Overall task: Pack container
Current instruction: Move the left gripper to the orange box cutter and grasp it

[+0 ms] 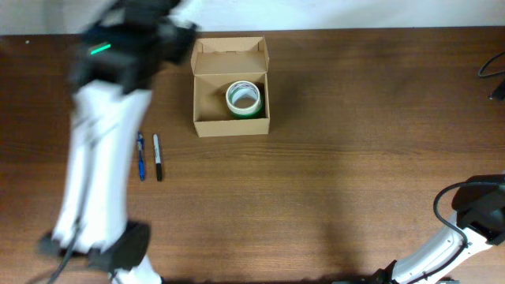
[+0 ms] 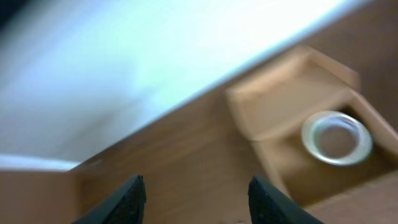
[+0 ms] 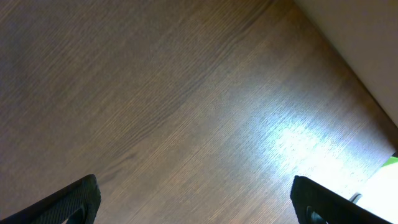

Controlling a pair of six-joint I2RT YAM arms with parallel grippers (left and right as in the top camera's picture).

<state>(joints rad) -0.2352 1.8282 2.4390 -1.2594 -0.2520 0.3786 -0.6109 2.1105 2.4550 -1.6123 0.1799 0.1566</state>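
Left fingers (image 2: 132, 200) apart, empty, high above and left of small tan cardboard box (image 1: 233, 126) at rear of brown wood bench (image 1: 355, 158) (lid flap up). Green-white tape roll (image 1: 243, 98) sits inside. Right fingers (image 3: 74, 199) wide apart, empty. Step: prob. mid-loading; next needs pickup of blue pen (image 1: 141, 156) or black marker (image 1: 158, 158).

Obs.: dark brown wood-grain table (image 1: 355, 142), with a pale wall (image 1: 355, 12) running along its far edge. On my left half I note a blue pen (image 1: 141, 156) and a black marker (image 1: 158, 158) lying flat on the wood, parallel, just beside one another without touching, both a little way to the left of the container (image 1: 233, 126). A tape roll (image 1: 243, 98) with a white top and green side lies flat inside it toward the right, and a dark loop at the far right edge is possibly a cable (image 1: 493, 67), too cropped to confirm.
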